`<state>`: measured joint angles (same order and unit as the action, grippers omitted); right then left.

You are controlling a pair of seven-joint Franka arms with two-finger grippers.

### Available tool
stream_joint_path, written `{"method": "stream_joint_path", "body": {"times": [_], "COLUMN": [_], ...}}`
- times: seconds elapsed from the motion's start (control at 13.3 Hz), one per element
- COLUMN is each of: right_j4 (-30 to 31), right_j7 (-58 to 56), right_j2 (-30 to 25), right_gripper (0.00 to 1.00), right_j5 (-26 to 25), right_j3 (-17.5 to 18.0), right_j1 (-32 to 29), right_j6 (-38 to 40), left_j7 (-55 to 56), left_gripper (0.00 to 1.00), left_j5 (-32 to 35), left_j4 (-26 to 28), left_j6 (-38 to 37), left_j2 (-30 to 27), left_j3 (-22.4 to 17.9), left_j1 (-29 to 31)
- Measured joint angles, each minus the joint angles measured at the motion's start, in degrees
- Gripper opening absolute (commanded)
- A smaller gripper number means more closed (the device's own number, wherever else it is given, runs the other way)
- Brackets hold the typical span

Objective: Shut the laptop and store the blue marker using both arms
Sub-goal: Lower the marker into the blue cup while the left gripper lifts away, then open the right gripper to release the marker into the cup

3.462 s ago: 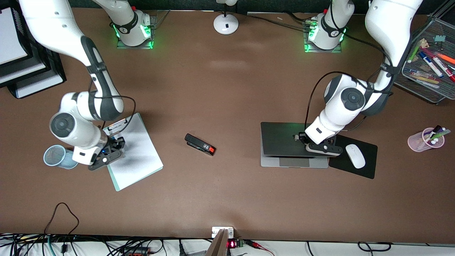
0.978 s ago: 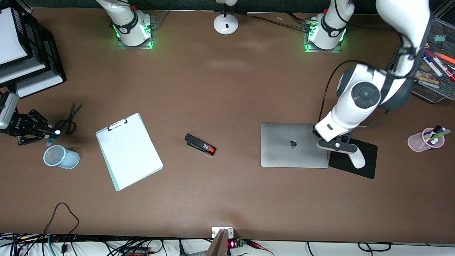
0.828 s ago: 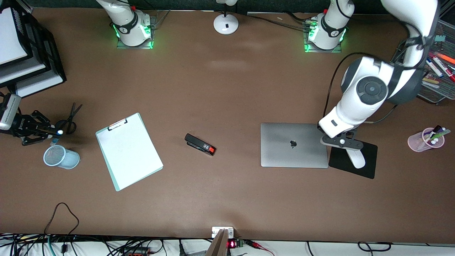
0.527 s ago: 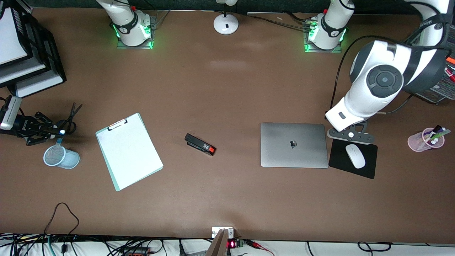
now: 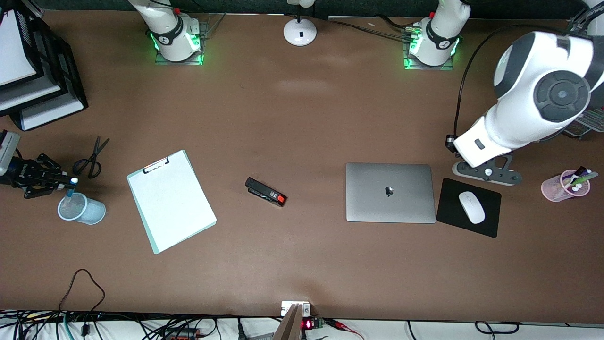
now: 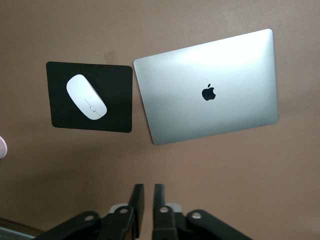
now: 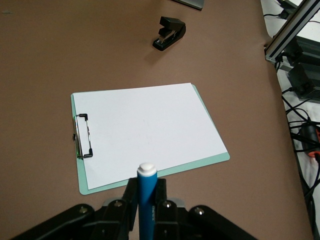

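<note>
Right pincer (image 5: pixel 63 181) clamps the blue marker (image 7: pixel 146 200), upright, white tip up, over the mesh cup (image 5: pixel 80 208).

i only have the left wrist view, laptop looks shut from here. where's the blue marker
observer: the right gripper is shut on the blue marker.
operator: is it at the cup yet
observer: it hangs over the rim of the blue mesh cup, toward the right arm's end of the table. It is not let go yet.
operator: anything close to that cup
observer: scissors lie farther from the front camera than the cup, and a clipboard lies beside it.
</note>
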<state>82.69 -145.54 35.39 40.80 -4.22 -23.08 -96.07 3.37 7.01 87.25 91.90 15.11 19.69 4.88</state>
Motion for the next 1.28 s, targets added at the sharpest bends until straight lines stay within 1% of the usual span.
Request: {"method": "stream_joint_path", "body": {"times": [0.23, 0.6, 0.83, 1.05, 1.28], "right_j4": [-1.71, -3.59, -5.96, -6.91, -7.25], "right_j7": [-0.66, -1.19, -1.51, -1.51, -1.59], "right_j2": [2.54, 5.37, 7.66, 9.24, 11.03], "right_gripper": [0.06, 0.06, 0.06, 0.07, 0.07], "right_j5": [0.19, 2.11, 2.41, 2.45, 4.00], "right_j3": [0.00, 0.00, 0.07, 0.17, 0.16], "right_j1": [-0.41, -1.63, -2.33, -2.42, -3.49], "right_j6": [0.26, 0.63, 1.42, 1.59, 1.57], "left_j7": [-0.78, -0.99, -1.08, -1.11, -1.18], "left_gripper": [1.00, 1.00, 1.00, 1.00, 1.00], "left_j5": [-1.82, -1.98, -1.98, -1.98, -1.98], "left_j4": [-0.61, -0.73, -0.91, -0.97, -1.24], "left_j6": [-0.66, -0.68, -0.72, -0.92, -1.24], "left_j2": [-0.42, -0.46, -0.67, -1.82, -3.74], "left_j3": [-0.03, -0.05, -0.05, -0.06, -0.98], "left_j1": [0.96, 1.09, 1.09, 1.09, 1.11]}}
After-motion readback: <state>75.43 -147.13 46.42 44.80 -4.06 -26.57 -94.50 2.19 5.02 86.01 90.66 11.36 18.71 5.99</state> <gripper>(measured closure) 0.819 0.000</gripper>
